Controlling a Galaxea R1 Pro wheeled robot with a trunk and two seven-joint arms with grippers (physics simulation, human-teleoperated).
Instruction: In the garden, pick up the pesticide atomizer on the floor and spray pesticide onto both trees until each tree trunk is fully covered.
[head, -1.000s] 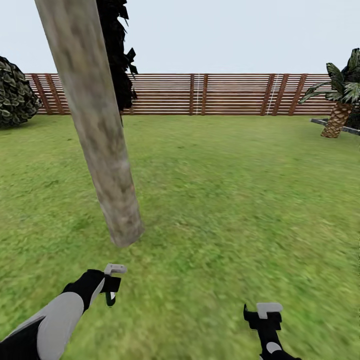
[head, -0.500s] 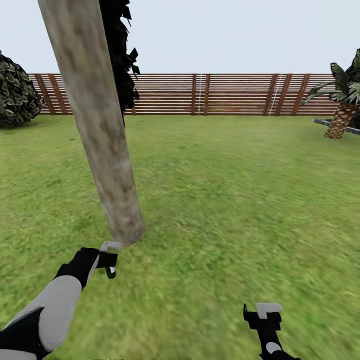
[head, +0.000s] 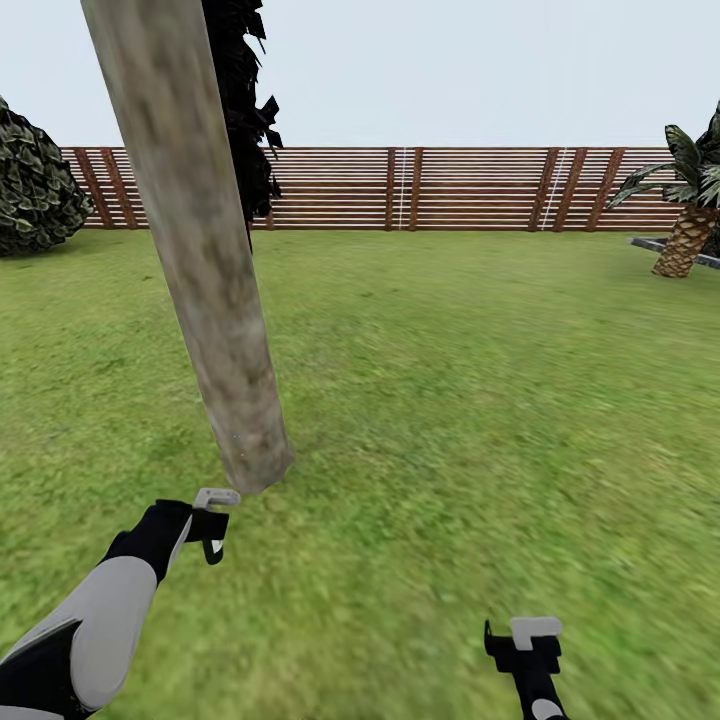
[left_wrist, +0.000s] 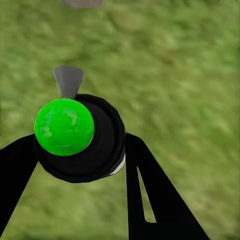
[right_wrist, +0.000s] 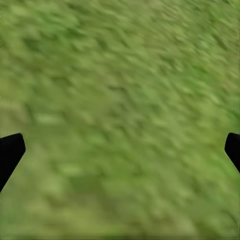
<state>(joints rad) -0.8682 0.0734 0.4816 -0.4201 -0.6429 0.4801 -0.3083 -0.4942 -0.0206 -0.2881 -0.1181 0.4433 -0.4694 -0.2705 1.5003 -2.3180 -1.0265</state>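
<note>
— What could have gone wrong at that moment?

— My left gripper (left_wrist: 80, 150) was clenched on the pesticide atomizer (left_wrist: 75, 135), its fingers (left_wrist: 150, 190) on both sides of the black body under the green cap. The nozzle sat very near the base of the tree trunk (head: 200, 250). In my judgement the spray could have gone onto the grass (head: 450, 400) more than the bark, because I saw only a few faint white specks on the trunk. Also the arm could have bumped the trunk.

— And the other hand?

— My right gripper (head: 524, 640) hung low over the lawn, its fingers (right_wrist: 10, 152) released and wide apart, holding nothing.

— Anything standing in the way?

— A near-black narrow tree (head: 240, 110) stood just behind the trunk. A wooden fence (head: 450, 190), a round bush (head: 30, 190) and a palm (head: 690, 220) were well apart.
</note>
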